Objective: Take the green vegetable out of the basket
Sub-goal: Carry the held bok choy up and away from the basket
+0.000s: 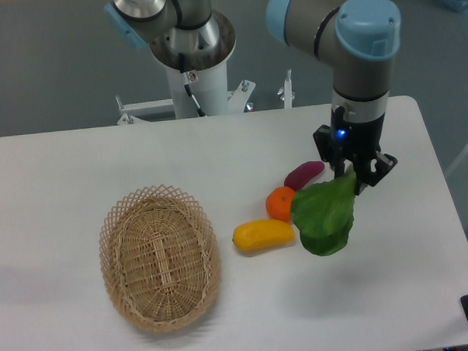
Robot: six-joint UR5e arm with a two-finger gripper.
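The green vegetable (324,216) hangs from my gripper (354,178), its broad bright green leaves pointing down and left above the table. The gripper is shut on its stalk end, which is hidden between the fingers. The tan wicker basket (160,256) lies on the table at the left, far from the gripper, with nothing in it.
A yellow oblong fruit (263,235), an orange fruit (280,204) and a purple oblong vegetable (304,173) lie on the white table just left of the held vegetable. The robot base (195,76) stands at the back. The table's right edge is close to the arm.
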